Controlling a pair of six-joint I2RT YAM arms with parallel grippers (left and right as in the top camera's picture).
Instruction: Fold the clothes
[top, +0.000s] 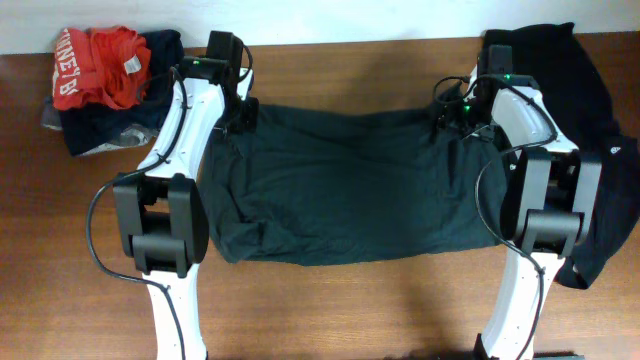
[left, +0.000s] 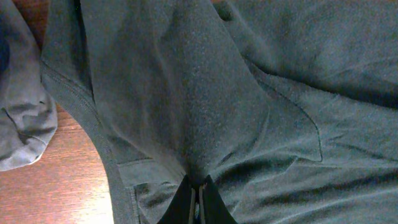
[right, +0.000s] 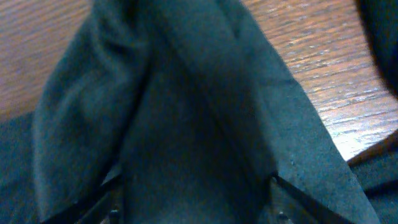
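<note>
A dark green T-shirt lies spread flat across the table between my two arms. My left gripper is at its far left corner, shut on a pinch of the fabric, which rises in a ridge from the fingertips. My right gripper is at the far right corner. In the right wrist view its fingers stand wide apart with a tented bunch of the shirt between and over them.
A pile with a red garment, a navy one and a grey one sits at the far left. A black garment with a small white logo lies under the right arm along the right edge.
</note>
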